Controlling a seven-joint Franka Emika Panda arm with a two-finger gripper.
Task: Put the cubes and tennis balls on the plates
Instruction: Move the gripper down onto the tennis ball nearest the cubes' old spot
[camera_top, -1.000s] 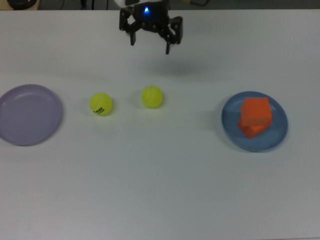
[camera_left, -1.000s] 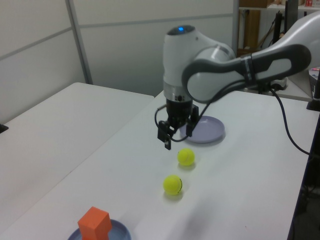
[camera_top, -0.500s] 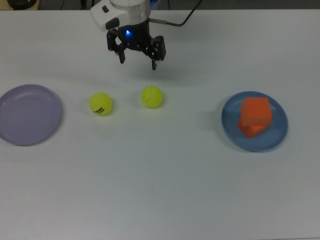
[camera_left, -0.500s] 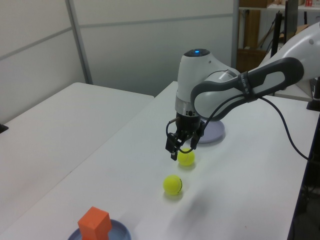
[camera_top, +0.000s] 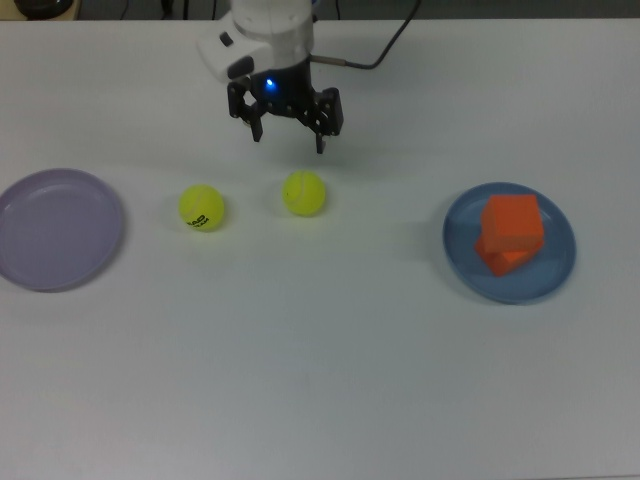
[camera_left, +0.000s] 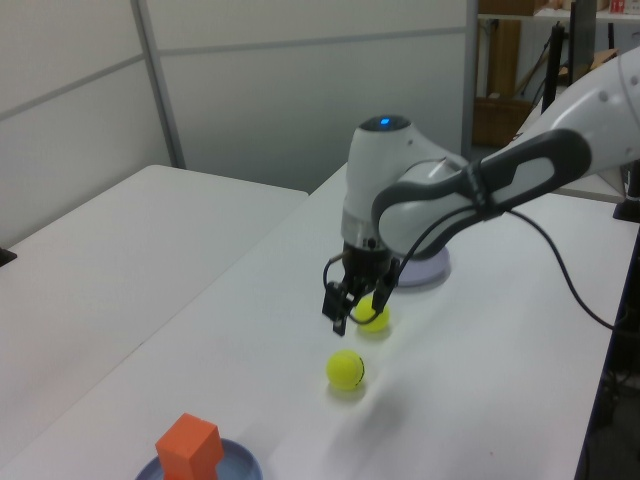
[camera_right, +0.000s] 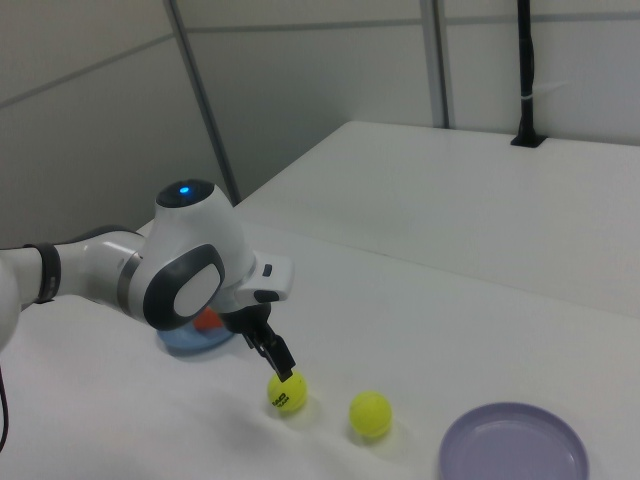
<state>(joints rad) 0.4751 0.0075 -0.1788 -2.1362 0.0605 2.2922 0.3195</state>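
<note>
Change: gripper (camera_top: 288, 139) has shifted toward 6 o'clock in the top view and dropped lower over half a second; balls, cubes and plates lie as before.
Gripper: hangs off the desk (camera_top: 320, 380) at about 12 o'clock of the plain ball (camera_top: 304, 193) in the top view, near it but not touching; in the left view (camera_left: 352, 315) it hides part of the far ball.
Fingers: spread apart (camera_top: 321, 143), holding nothing.
Plain ball: on the desk near the middle, between the two plates; also seen in the left view (camera_left: 346, 370) and the right view (camera_right: 370, 413).
Printed ball: (camera_top: 202, 208) at 9 o'clock of the plain ball in the top view, black print on it, resting on the desk; in the right view (camera_right: 287, 392) a fingertip sits just above the other ball.
Purple plate: (camera_top: 30, 262) at the top view's 9 o'clock edge, nothing on it; in the right view (camera_right: 470, 440) it is at 3 o'clock of both balls.
Blue plate: (camera_top: 460, 255) at 3 o'clock of the balls in the top view, well apart from them.
Cubes: two orange blocks on the blue plate, upper cube (camera_top: 512, 222) stacked on the lower cube (camera_top: 497, 261), which sticks out at 7 o'clock.
</note>
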